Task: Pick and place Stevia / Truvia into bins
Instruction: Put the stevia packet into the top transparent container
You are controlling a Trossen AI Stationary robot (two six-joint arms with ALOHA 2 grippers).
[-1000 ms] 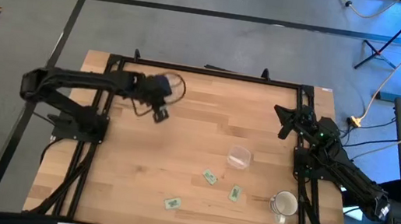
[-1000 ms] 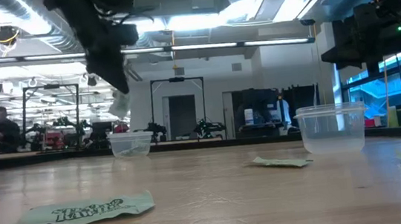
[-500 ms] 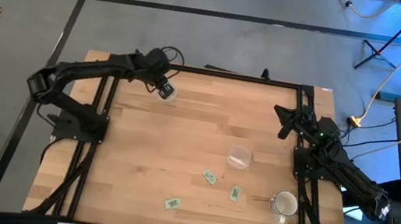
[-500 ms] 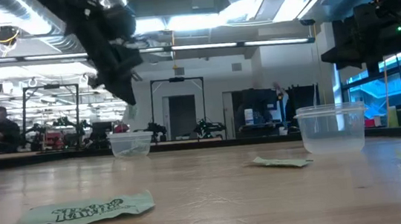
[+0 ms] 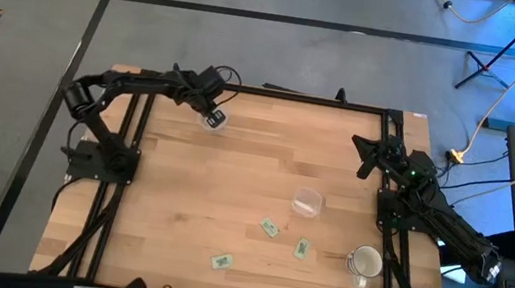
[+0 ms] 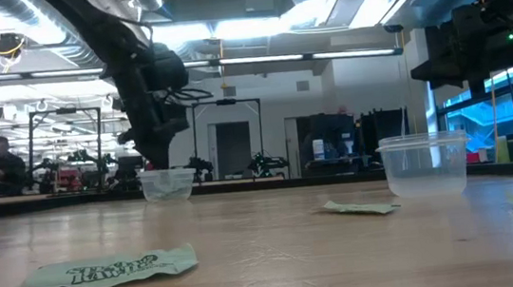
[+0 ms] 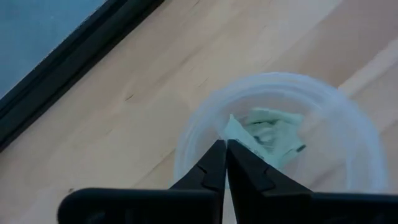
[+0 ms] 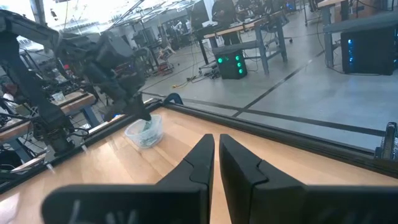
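Note:
My left gripper (image 5: 216, 117) stands over the far-left clear bin (image 7: 280, 93), fingers shut on a green Stevia packet (image 7: 270, 134) that reaches down into it. The low view shows its fingers (image 6: 155, 162) at the rim of that bin (image 6: 167, 183). A second bin (image 5: 307, 202) stands mid-table. Three more packets lie flat on the wood (image 5: 270, 228), (image 5: 302, 248), (image 5: 221, 260). At the table's right edge my right gripper (image 5: 367, 160) waits, shut and holding nothing. My left gripper pinches a corner of the green packet (image 7: 232, 126) at its fingertips, coming from above and slanting down. The rest of the packet hangs below the fingers inside the bin. Whether it rests on the bin's floor, I cannot tell.
A white mug (image 5: 365, 263) stands near the right front corner. A black frame (image 5: 265, 92) runs along the table's far edge, close behind the left bin. Bare wood lies between the two bins.
My left gripper has swung toward the table's far edge and gone down onto the far-left bin. The packet, which hung free below the fingers a second ago, now reaches into the bin. The right arm has kept still.

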